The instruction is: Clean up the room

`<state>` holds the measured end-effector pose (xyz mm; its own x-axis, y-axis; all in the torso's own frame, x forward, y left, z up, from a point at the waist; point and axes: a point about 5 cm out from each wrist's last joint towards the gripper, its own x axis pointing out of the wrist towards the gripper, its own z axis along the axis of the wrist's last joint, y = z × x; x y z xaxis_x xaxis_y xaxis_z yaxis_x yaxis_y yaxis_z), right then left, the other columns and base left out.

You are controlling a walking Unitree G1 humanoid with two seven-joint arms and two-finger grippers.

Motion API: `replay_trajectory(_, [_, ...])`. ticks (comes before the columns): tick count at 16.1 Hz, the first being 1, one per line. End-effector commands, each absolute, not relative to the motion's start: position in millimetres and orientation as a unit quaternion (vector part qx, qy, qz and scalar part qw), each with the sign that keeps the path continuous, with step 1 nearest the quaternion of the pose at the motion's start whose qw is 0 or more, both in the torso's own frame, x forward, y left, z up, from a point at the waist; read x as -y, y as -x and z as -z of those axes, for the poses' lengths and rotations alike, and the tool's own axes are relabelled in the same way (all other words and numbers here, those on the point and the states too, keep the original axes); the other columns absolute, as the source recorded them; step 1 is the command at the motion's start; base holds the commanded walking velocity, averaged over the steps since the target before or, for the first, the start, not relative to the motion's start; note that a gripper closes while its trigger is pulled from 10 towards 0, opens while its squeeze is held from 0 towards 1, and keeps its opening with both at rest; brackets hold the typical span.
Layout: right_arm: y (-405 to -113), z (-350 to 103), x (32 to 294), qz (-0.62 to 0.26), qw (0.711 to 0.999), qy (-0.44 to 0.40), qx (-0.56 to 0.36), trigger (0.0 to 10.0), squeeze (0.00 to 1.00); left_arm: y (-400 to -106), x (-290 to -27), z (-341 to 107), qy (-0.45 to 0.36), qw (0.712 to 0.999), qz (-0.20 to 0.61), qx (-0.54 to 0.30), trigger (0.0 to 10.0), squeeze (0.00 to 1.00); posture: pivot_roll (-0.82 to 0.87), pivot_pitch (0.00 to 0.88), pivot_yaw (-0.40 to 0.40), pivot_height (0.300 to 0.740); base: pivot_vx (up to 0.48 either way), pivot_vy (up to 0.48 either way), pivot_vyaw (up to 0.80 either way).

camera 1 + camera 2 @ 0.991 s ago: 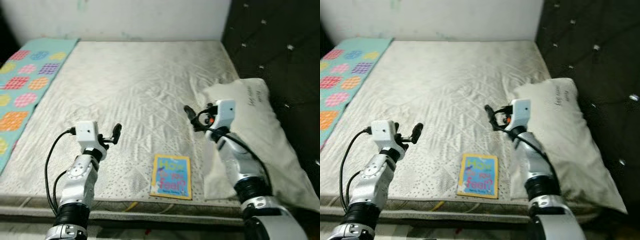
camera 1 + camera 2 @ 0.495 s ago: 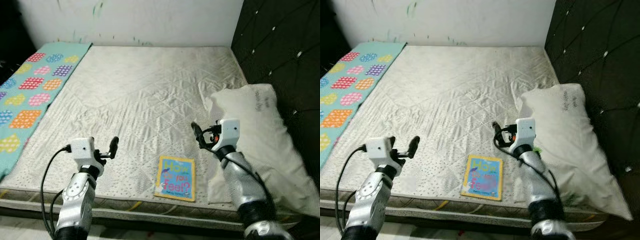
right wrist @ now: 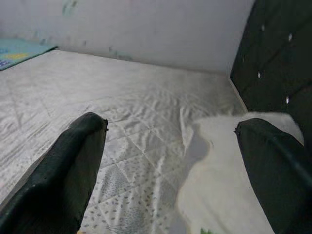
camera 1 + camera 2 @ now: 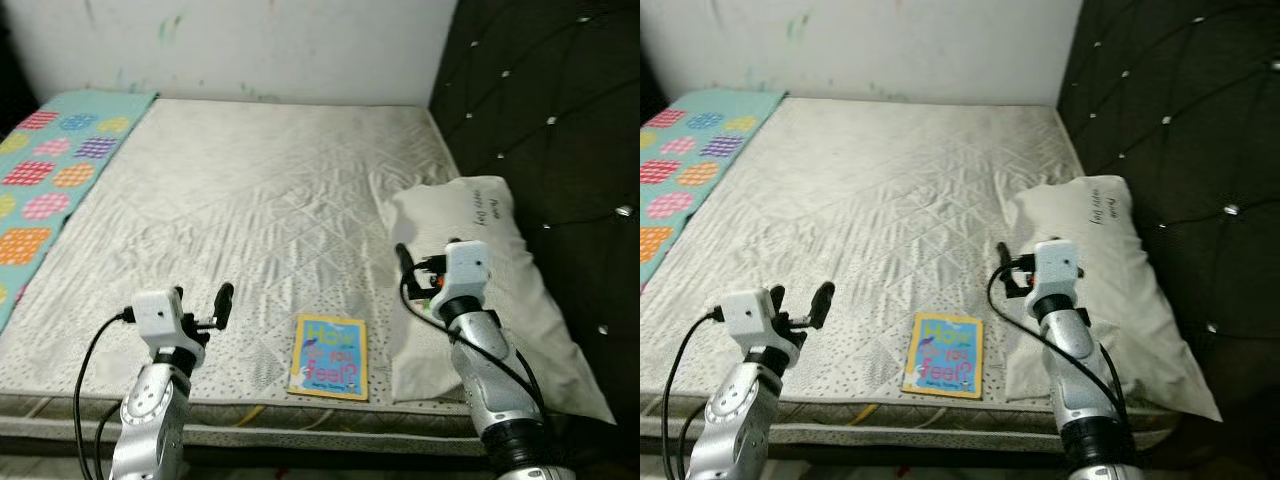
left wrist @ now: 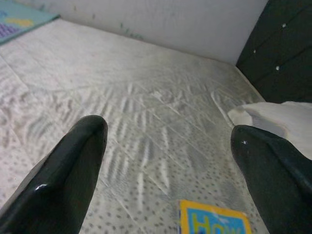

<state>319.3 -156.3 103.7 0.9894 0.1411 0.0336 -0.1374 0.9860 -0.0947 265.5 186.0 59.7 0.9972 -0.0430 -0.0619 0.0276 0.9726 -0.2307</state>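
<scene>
Near the mattress's (image 4: 250, 200) front edge: blue-and-yellow book (image 4: 329, 356), flat, between two raised arms.
Left gripper (image 4: 203, 310) and right gripper (image 4: 415, 268) both hovering with fingers spread wide, holding nothing. Pillow (image 4: 490, 290) against the dark headboard (image 4: 560, 130), just beside the book; patterned blanket (image 4: 45, 170) along the far left edge; wide bare quilting between.

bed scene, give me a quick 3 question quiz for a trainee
1. True or false: the book lies near the mattress front edge, between the two arms.
2. Which hand is nearer the pillow?
   A. left hand
   B. right hand
3. Fill in: both hands are ____ and hold nothing.

Key: 1 true; 2 B; 3 open
</scene>
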Motion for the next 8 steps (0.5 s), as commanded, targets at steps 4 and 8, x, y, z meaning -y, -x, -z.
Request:
replay_trajectory(4, [-312.1,-97.1,154.5,-0.056,0.997,0.047,-0.009,10.0,0.0,-265.2,-181.9,-68.3,0.139,0.99,0.023,-0.032,10.0,0.0,-0.1,0.0,-0.028,0.74,0.0,0.0,0.0])
replay_trajectory(8, [-304.4,-98.6,156.0,-0.055,0.998,0.021,-0.004,10.0,0.0,-260.3,-177.4,-66.9,0.146,0.988,0.03,-0.044,10.0,0.0,-0.11,0.0,-0.03,0.74,0.0,0.0,0.0])
